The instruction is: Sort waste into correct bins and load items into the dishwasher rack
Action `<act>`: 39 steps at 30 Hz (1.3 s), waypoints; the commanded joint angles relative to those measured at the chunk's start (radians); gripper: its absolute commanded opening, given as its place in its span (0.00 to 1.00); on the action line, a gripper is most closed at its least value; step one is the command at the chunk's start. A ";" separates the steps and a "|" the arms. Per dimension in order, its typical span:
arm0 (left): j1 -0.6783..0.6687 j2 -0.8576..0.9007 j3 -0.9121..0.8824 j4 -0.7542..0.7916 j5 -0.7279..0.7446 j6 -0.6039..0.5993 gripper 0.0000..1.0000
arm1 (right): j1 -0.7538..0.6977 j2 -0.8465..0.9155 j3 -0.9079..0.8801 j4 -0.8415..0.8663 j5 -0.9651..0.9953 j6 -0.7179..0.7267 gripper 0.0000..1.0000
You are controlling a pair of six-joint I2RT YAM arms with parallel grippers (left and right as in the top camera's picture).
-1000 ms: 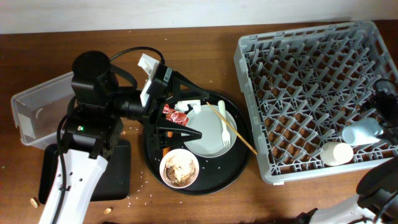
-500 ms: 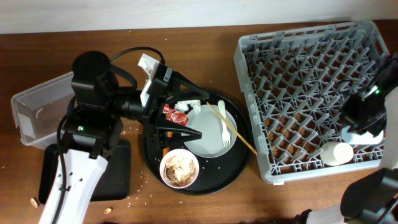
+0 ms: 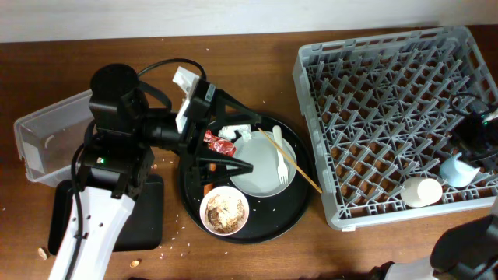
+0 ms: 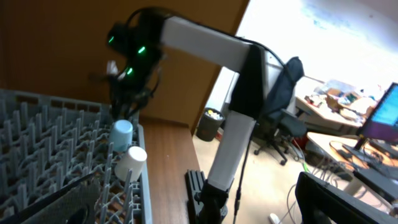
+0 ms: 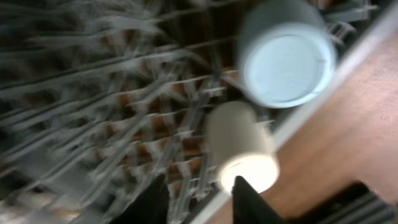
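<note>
My left gripper (image 3: 253, 146) hangs open over the round black tray, with the red wrapper (image 3: 217, 142) and the white tissue (image 3: 234, 131) lying between its fingers, untouched. Beside them are the pale plate (image 3: 261, 171), carrying a white fork (image 3: 280, 159) and a chopstick (image 3: 294, 166), and the white bowl (image 3: 225, 210) of brown scraps. In the grey rack (image 3: 373, 101), the blue cup (image 5: 287, 53) stands bottom up next to the white cup (image 5: 242, 146), which lies on its side. My right gripper (image 5: 199, 198) hovers above them, open and empty.
The clear tub (image 3: 47, 140) sits at the far left, with the shallow black tray (image 3: 152, 218) under my left arm. The round black tray (image 3: 299, 206) holds the dishes. Crumbs dot the wooden table. In the left wrist view, my right arm (image 4: 205, 50) rises over the rack's corner.
My right gripper dipped over the blue cup, then drew back toward the rack's right edge. The blue cup has gone from lying to standing bottom up. My left arm has stayed still.
</note>
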 commanded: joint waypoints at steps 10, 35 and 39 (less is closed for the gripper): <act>0.024 -0.034 0.011 -0.766 -1.556 -0.076 0.99 | 0.877 -0.450 0.006 -0.072 -0.074 -0.121 0.71; 0.053 -0.056 0.011 -0.875 -1.555 -0.075 0.99 | 1.080 0.274 -0.246 0.412 0.171 -0.230 0.41; 0.053 -0.056 0.011 -0.875 -1.555 -0.075 0.99 | 1.079 0.278 -0.291 0.496 0.193 -0.252 0.41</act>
